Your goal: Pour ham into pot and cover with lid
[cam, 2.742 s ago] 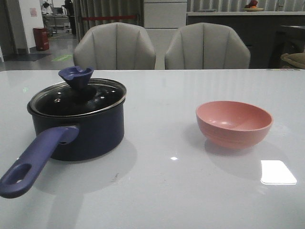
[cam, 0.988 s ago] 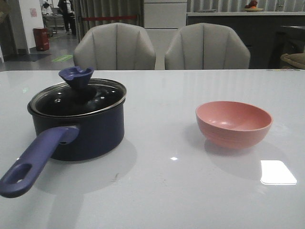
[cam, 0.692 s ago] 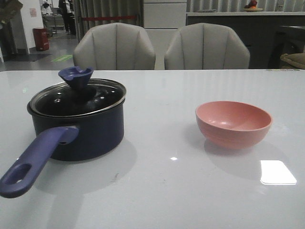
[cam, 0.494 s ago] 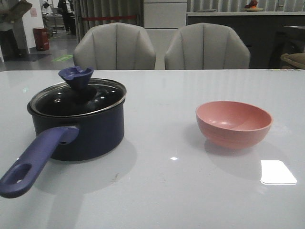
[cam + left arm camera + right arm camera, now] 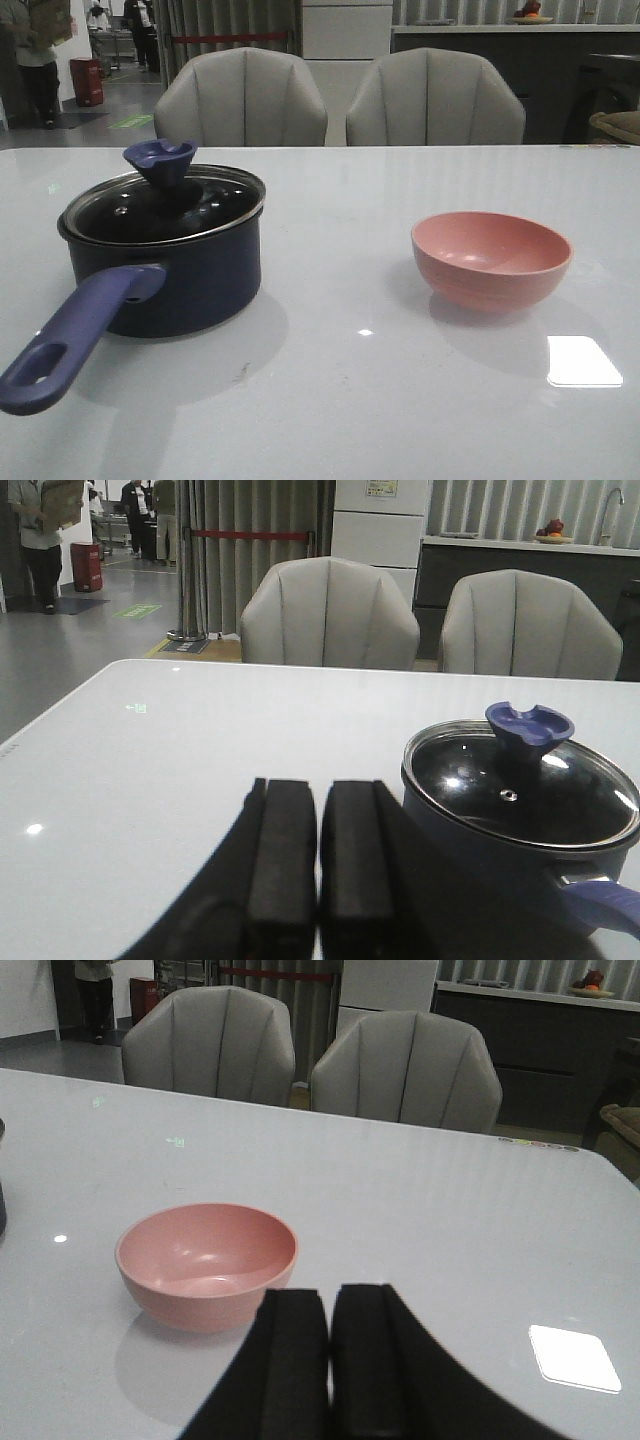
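- Dark navy saucepan (image 5: 170, 275) sits left of centre in the front view, on the glossy white table (image 5: 340, 400); its long purplish-blue handle (image 5: 70, 335) with a hole at the end runs toward the lower left corner.
- Round clear glass lid with metal rim (image 5: 165, 205) is seated on the pot, dark blue flared knob (image 5: 160, 160) on top. Same pot and lid show at right in the left wrist view (image 5: 520, 800).
- Pink round bowl (image 5: 490, 258) stands right of centre in the front view, well apart from the pot. Inside looks bare in both the front and the right wrist view (image 5: 207, 1260); only glossy highlights, no ham slices visible anywhere.
- Left gripper (image 5: 318, 870): black fingers pressed together with just a thin seam between them, nothing held; lower middle of its wrist view, pot just to the right of it in the frame.
- Right gripper (image 5: 329, 1360): black fingers likewise closed against each other, holding nothing; the bowl is to the upper left of it in the frame.
- Neither gripper shows in the front view.
- Two grey padded chairs (image 5: 240, 100) behind the table, top of the front view.
- Red bin (image 5: 86, 80) and a standing person (image 5: 35, 55) at upper left.
- No readable writing, brand or label on the pot, lid or bowl; background signs too small to read.
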You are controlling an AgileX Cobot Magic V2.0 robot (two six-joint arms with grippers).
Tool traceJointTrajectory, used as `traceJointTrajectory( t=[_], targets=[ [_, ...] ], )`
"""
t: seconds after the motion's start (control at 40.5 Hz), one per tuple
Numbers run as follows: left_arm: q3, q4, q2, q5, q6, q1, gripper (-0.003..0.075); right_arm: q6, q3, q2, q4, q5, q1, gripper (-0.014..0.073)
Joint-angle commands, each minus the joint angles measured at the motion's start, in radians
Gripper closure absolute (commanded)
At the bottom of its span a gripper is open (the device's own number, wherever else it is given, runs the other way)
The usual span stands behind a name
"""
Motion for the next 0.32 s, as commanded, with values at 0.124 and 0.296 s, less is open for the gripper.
traceJointTrajectory(
  t=[0.124,0.296],
  targets=[
    [0.02,-0.007,-0.019,-0.073,-0.01,0.002,0.0601,0.005,-0.005,-0.02,-0.016,-0.082,-0.005,0.0412],
    [0.02,-0.007,-0.019,-0.073,-0.01,0.002,0.0601,0.005,-0.005,-0.02,-0.016,-0.082,-0.005,0.0412]
  ],
)
